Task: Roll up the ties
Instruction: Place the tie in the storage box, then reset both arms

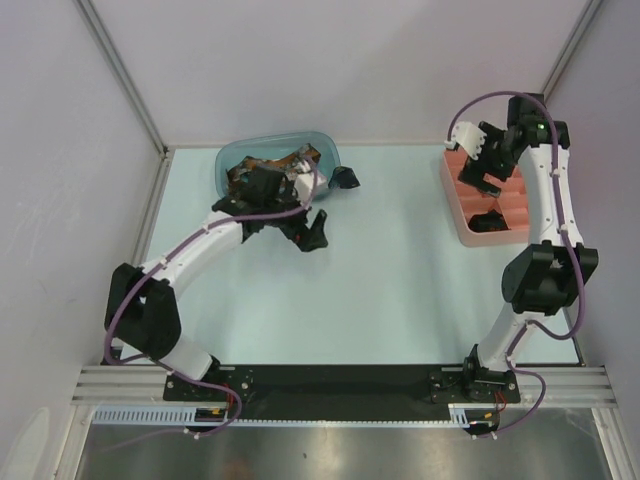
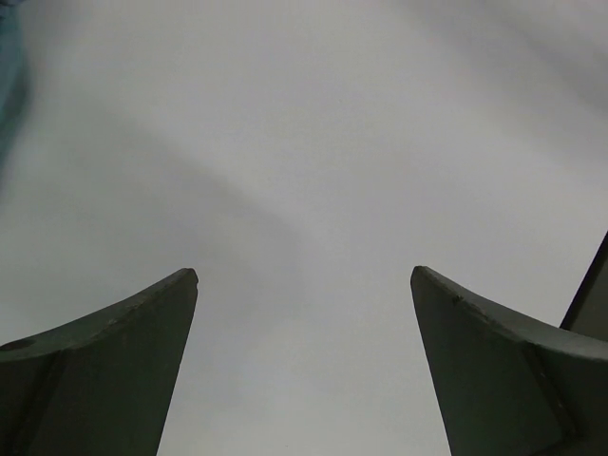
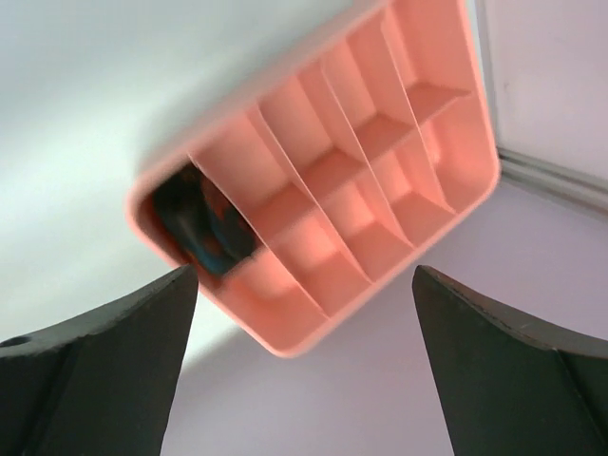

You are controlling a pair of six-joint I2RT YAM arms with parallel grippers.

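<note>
Dark ties with orange-red blotches point(image 1: 243, 166) lie heaped in a teal bin point(image 1: 320, 148) at the back left, partly hidden by my left wrist. My left gripper point(image 1: 331, 205) is open and empty just in front of the bin's right end, fingers spread wide; its wrist view shows only a bare pale surface between the fingers point(image 2: 114, 351). A rolled dark tie point(image 1: 490, 219) sits in a near compartment of the pink divided tray point(image 1: 455, 210) at the right. It also shows in the right wrist view point(image 3: 202, 228), in a corner compartment. My right gripper point(image 1: 480, 168) hangs open and empty above the tray point(image 3: 380, 142).
The pink tray has several compartments; the others seen in the right wrist view hold nothing. Grey walls close in the back and both sides. The pale blue table point(image 1: 400, 270) lies between the two arms.
</note>
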